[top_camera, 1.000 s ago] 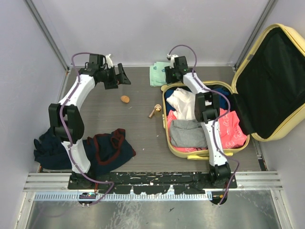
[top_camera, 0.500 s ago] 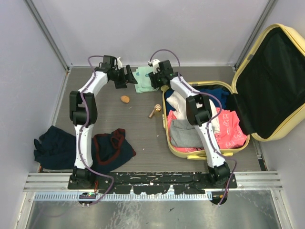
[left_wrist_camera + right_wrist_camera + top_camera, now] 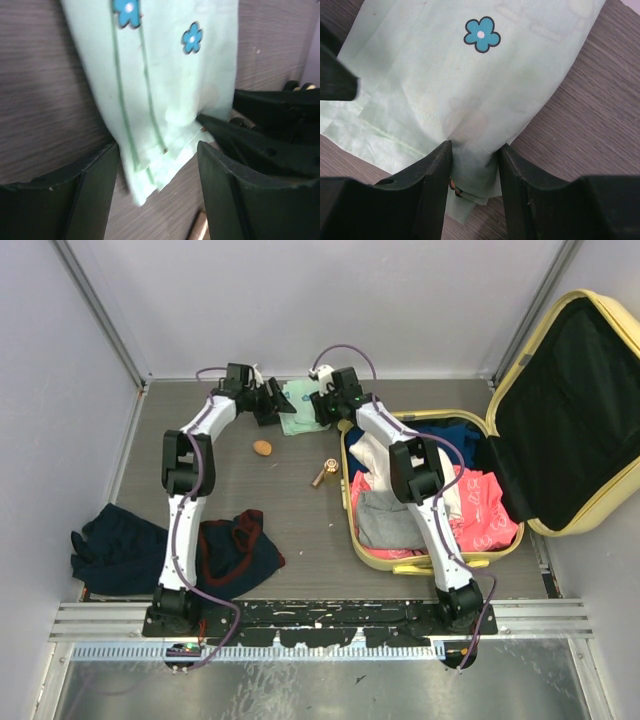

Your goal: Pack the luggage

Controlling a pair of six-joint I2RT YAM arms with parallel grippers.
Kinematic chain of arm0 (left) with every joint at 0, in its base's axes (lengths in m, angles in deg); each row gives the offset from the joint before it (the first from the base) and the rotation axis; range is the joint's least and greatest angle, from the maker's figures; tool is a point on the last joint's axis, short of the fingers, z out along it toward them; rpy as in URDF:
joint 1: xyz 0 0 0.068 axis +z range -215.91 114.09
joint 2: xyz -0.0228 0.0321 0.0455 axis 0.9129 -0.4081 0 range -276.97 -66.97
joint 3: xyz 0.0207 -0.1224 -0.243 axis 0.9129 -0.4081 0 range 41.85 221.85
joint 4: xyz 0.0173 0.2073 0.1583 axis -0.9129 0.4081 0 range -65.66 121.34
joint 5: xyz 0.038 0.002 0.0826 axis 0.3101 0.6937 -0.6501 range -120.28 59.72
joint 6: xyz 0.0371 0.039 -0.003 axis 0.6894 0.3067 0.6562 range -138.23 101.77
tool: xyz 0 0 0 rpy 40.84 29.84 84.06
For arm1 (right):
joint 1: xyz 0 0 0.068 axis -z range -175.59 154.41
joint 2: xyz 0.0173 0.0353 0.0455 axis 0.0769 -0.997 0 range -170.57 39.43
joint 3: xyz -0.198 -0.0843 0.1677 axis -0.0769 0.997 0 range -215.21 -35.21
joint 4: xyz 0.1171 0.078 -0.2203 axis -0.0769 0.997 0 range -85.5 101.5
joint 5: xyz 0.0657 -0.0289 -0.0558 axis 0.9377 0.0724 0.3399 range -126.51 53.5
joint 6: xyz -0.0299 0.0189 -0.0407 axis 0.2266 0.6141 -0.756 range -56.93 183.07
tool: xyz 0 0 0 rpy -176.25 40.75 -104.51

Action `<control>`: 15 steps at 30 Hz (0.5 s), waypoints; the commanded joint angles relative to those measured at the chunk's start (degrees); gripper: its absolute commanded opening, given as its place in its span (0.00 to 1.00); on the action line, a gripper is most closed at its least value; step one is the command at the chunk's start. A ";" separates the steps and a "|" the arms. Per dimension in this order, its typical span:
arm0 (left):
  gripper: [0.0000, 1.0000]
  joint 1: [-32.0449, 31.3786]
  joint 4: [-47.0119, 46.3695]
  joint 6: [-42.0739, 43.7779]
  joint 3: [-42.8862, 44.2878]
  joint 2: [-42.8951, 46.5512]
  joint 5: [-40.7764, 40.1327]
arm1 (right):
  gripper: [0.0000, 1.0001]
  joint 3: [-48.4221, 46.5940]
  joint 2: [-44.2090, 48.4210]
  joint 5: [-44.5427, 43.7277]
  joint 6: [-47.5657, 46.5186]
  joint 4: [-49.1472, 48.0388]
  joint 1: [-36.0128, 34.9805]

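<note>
Table [image 3: 300,510]: grey wood-grain top, with both arms stretched out to its far edge.

Luggage [image 3: 570,410]: it lies open at the table's right side, the lid propped back against the right wall. The tray already holds white, pink, grey and blue clothes, so the packing looks well advanced.

Dark clothes [image 3: 235,550]: a navy heap with red trim lies at the near left, well apart from the case and not yet packed.

Mint cloth [image 3: 298,408]: flower-printed, it lies flat on the far edge of the table between the two grippers. A second ago it sat just beside the case's far left corner; it has since been dragged left, away from the tray.

Right gripper [image 3: 472,150]: its fingers are closing around a bunched fold of the mint cloth. This arm made the drag.

Left gripper [image 3: 157,150]: its fingers are spread to either side of the cloth's corner and grip nothing. It has swung across from the far left to meet the cloth.

Meaning: this is probably a two-handed fold or lift before the cloth goes into the tray. Whether the left fingers already touch the fabric is hard to tell.

Brass piece [image 3: 325,472]: small, just beside the case's left wall.

Brown lump [image 3: 262,448]: smaller, loose on the table near the left arm.
</note>
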 commanded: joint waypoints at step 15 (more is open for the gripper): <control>0.00 -3.00 -3.28 0.55 8.90 -2.42 3.56 | 0.01 3.94 11.02 6.19 11.99 -4.67 -2.19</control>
